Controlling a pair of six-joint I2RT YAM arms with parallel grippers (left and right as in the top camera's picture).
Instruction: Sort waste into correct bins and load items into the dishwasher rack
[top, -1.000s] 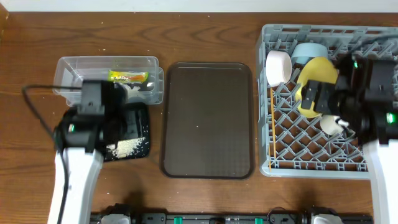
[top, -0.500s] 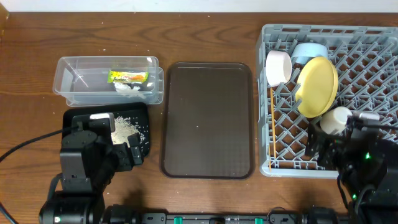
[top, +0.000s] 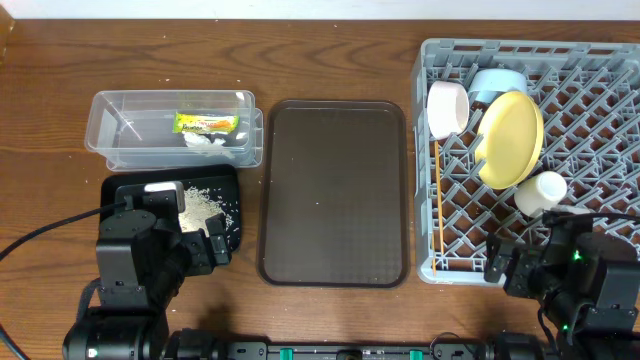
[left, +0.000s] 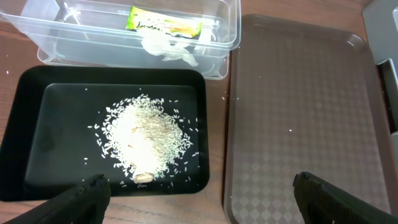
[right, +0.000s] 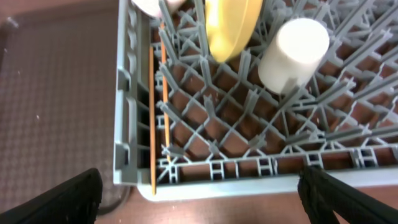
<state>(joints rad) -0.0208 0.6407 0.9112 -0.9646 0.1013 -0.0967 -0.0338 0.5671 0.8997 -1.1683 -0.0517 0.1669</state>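
The brown serving tray (top: 335, 190) lies in the middle of the surface, and everything else is placed around it. To its left, at the far end, stands the clear tub (top: 120, 110), holding the green-and-orange wrapper (top: 206, 123) with the crumpled white tissue (top: 208, 141) just beside it. Also left of the serving tray, at the near end and just beside the tub, sits the black tray (left: 56, 124) with a heap of rice grains (left: 146, 140) and a few scattered ones around it. The left fingers (left: 84, 200) hang over the black tray's near edge, spread wide apart with nothing between them. To the right of the serving tray is the grey rack (top: 520, 45). Along the rack wall nearest the serving tray lie the two chopsticks (right: 153, 118), side by side. Farther from the serving tray, the white bowl (top: 447, 108) rests on its side, the light blue bowl (top: 498, 82) is partly hidden behind the yellow plate (top: 512, 138), which stands on edge, and the pale cup (right: 292, 53) lies tilted among the pegs. The right fingers (right: 62, 199) hover at the rack's near edge, wide apart and holding nothing.
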